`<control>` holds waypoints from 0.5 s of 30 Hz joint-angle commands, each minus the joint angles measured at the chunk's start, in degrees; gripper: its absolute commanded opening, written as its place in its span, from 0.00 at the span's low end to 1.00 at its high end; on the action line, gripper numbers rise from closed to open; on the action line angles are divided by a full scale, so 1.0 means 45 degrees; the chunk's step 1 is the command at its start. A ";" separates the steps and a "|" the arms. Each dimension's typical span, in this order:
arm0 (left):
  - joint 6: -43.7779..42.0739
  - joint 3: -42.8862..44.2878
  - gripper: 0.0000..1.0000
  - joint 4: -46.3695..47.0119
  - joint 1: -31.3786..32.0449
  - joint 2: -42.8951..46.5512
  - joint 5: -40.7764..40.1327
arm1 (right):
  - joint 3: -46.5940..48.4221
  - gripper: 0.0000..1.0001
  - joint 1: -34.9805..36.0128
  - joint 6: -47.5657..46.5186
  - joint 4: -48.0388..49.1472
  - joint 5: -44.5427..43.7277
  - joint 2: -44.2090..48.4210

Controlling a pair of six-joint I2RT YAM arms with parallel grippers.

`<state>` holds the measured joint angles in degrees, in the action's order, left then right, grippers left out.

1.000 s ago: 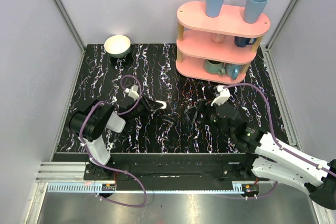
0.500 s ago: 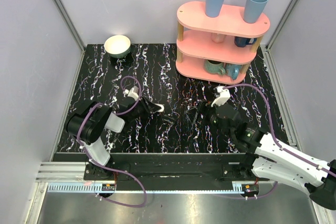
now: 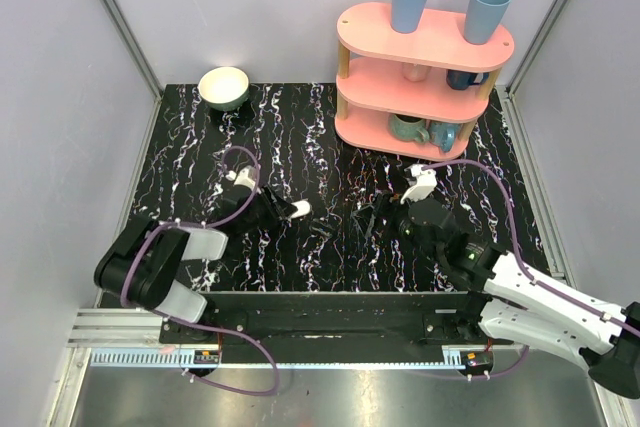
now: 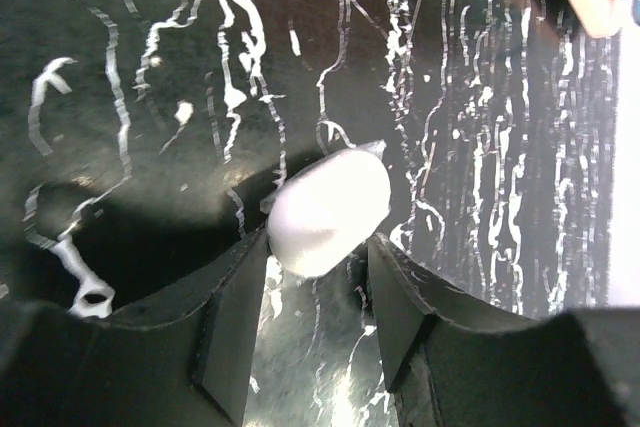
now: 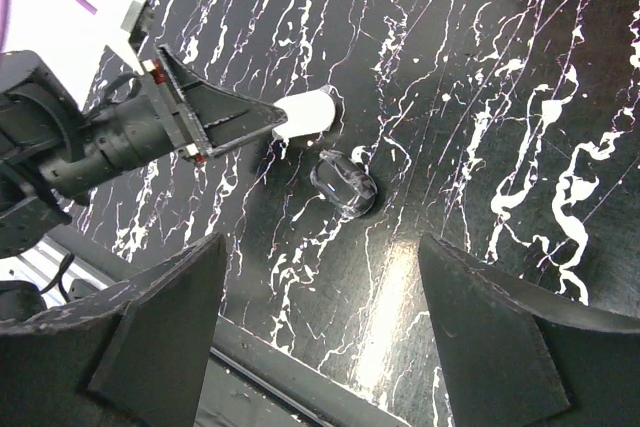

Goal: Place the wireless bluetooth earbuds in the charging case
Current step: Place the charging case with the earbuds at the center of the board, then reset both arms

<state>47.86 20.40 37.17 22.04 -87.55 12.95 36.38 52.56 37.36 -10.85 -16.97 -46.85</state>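
Observation:
The white charging case (image 4: 327, 210) lies on the black marble table, also visible from above as the charging case (image 3: 300, 209) and in the right wrist view as the charging case (image 5: 306, 113). My left gripper (image 4: 318, 242) reaches in low from the left, its jaws slightly parted either side of the case's near end, with a thin gap on the right side. A small clear glossy object (image 5: 345, 184) lies just right of the case. My right gripper (image 5: 320, 242) hovers wide open with nothing between its fingers, near that clear object. The earbuds are out of view.
A pink three-tier shelf (image 3: 425, 77) with blue cups on top and mugs inside stands at the back right. A pale bowl (image 3: 224, 87) sits at the back left. The table's front rail (image 5: 270, 367) runs close under my right gripper.
My left gripper's jaws have parted from around the case. The left arm has swung back to the left and lower. The case sits slightly nearer. The right arm has hardly moved.

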 commanded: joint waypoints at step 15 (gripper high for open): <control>-0.3837 0.0563 0.72 -0.7205 -0.0094 1.0644 -0.4656 | 0.0451 0.93 0.0001 -0.1193 0.0049 -0.1519 -0.0605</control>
<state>35.11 20.29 6.85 21.93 -46.06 -5.37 36.38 52.56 34.61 -10.90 -19.11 -49.67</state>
